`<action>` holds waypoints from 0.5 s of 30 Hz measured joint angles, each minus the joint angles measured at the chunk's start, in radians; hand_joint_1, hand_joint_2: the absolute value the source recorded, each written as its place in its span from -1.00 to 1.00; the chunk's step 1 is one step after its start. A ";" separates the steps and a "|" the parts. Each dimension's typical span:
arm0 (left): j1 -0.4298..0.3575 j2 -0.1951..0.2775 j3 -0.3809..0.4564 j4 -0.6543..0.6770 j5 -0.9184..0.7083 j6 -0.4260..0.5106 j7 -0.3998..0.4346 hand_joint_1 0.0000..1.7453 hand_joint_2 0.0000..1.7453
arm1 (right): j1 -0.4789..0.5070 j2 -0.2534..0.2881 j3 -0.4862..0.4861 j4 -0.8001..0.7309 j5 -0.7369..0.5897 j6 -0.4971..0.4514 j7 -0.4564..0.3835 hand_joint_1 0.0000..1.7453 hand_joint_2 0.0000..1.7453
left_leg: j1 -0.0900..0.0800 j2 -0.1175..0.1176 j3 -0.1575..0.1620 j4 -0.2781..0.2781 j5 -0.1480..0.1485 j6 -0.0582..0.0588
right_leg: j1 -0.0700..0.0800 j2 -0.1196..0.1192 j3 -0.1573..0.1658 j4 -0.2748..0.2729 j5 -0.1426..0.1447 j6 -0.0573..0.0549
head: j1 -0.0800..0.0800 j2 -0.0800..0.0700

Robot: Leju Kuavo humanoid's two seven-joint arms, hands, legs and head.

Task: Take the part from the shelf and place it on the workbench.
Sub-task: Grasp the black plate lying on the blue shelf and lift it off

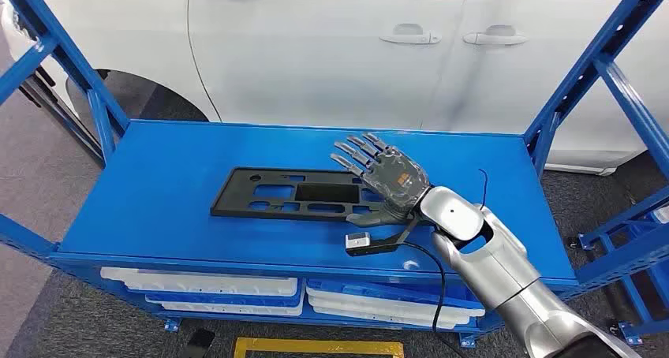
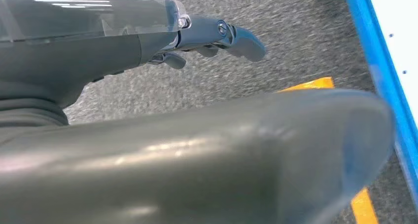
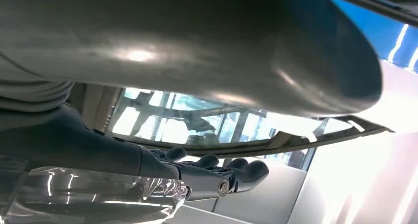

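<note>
Part [image 1: 288,194], a flat black plastic panel with rectangular cut-outs, lay on the blue top deck of the shelf [image 1: 158,184], roughly midway between the front and back edges and a little toward the right end; the right hand [image 1: 386,178] sat over the panel's right end with its palm turned downward and its fingers [image 1: 353,153] spread, and the thumb appeared to touch or slide under the panel's near right corner, though I could not tell whether anything was truly gripped; the right wrist view showed the dark fingers stretched out with nothing between them; the left hand [image 2: 207,41] hung beside the body over the grey floor [image 2: 276,46], its fingers loosely curled and holding nothing; a white car [image 1: 339,50] stood behind the shelf, and white trays [image 1: 205,283] were stacked on the lower deck; the step in hand looked like getting a hold on the panel's right end, and the task seemed barely begun, since the panel rested flat on the deck; to do it well, I judged, the fingers should go fully beneath the edge and the thumb close on top before any lift, because a long thin panel held at one end would droop and twist, so a slow level lift clear of the blue uprights [image 1: 568,98] would serve best.
</note>
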 joint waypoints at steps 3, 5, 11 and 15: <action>0.000 0.000 0.000 0.000 -0.001 0.002 -0.001 -1.00 -1.00 | 0.001 0.002 0.000 0.003 0.000 0.000 0.000 -1.00 -1.00 | 0.000 0.001 -0.045 0.143 -0.091 -0.008 | 0.002 -0.001 -0.016 0.000 0.009 -0.007 | 0.000 0.000; 0.002 0.000 0.000 0.000 -0.001 0.004 -0.001 -1.00 -1.00 | 0.002 0.005 0.000 0.008 0.000 0.001 0.000 -1.00 -1.00 | 0.000 0.001 -0.064 0.239 -0.128 -0.012 | 0.005 -0.001 -0.030 0.001 0.019 -0.007 | 0.000 0.000; 0.002 0.002 0.000 0.000 -0.001 0.007 -0.001 -1.00 -1.00 | 0.002 0.006 0.000 0.012 0.000 0.001 -0.001 -1.00 -1.00 | -0.006 0.001 0.133 -0.038 -0.053 0.015 | 0.012 -0.002 -0.046 0.010 0.032 0.005 | 0.000 0.000; 0.002 0.002 0.001 0.000 -0.001 0.006 -0.002 -1.00 -1.00 | 0.000 0.006 0.000 0.012 0.000 0.000 -0.001 -1.00 -1.00 | -0.001 0.002 0.135 -0.060 -0.043 0.039 | 0.012 0.000 -0.057 0.026 0.023 0.028 | 0.000 0.000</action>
